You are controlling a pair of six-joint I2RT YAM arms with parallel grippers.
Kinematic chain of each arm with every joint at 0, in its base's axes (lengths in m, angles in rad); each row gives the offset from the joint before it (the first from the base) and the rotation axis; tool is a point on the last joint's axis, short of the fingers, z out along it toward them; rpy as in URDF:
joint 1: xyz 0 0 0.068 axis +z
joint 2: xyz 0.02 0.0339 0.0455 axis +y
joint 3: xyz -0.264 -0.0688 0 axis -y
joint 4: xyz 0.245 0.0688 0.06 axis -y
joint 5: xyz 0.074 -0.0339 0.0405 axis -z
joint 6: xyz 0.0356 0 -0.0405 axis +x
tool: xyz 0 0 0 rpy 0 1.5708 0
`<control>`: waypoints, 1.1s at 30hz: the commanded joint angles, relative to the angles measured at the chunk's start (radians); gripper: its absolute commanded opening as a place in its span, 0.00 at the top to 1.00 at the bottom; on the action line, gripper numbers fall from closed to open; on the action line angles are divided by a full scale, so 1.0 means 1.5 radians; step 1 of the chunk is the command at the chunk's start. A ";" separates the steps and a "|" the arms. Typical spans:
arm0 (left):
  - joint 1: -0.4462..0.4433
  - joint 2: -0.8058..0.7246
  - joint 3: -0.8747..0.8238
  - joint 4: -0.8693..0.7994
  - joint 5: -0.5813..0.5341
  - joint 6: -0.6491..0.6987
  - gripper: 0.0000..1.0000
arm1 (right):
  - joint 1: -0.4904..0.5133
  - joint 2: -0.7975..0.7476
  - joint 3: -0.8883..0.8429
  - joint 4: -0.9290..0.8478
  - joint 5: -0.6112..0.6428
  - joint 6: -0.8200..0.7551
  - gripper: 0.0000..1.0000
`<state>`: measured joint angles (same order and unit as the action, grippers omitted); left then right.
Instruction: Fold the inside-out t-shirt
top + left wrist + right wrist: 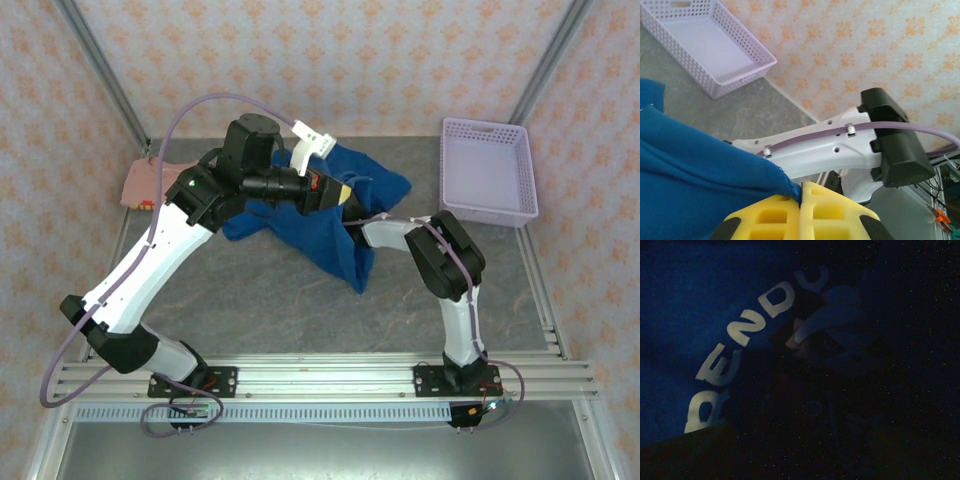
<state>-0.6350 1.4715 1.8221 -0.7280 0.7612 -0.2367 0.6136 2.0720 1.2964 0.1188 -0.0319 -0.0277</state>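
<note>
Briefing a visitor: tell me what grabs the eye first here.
The blue shirt, bunched at the table's far middle, with the left tool shut on its edge. The right arm reaches under it, where pale lettering shows in the dark. A lavender basket sits far right.

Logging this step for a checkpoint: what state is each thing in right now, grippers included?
blue t-shirt: unfolded, bunched, one edge lifted.
left gripper: shut on the t-shirt's edge.
right gripper: covered by the t-shirt, jaws open.
lavender basket: upright, empty.
pink shirt: crumpled, lying at the far left.
</note>
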 commanded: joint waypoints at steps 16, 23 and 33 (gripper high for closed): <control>0.006 -0.039 0.122 -0.010 -0.020 0.009 1.00 | -0.013 0.226 0.449 -0.463 0.066 -0.056 0.04; 0.021 -0.067 0.107 -0.013 -0.101 0.008 1.00 | -0.017 0.335 0.613 -0.637 0.062 -0.107 0.12; 0.100 -0.116 -0.004 -0.035 -0.535 -0.013 1.00 | -0.026 0.180 0.429 -0.576 -0.038 -0.104 1.00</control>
<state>-0.5453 1.2972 1.8732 -0.7601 0.2676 -0.2375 0.5907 2.4439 2.0701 -0.6804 -0.0372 -0.1642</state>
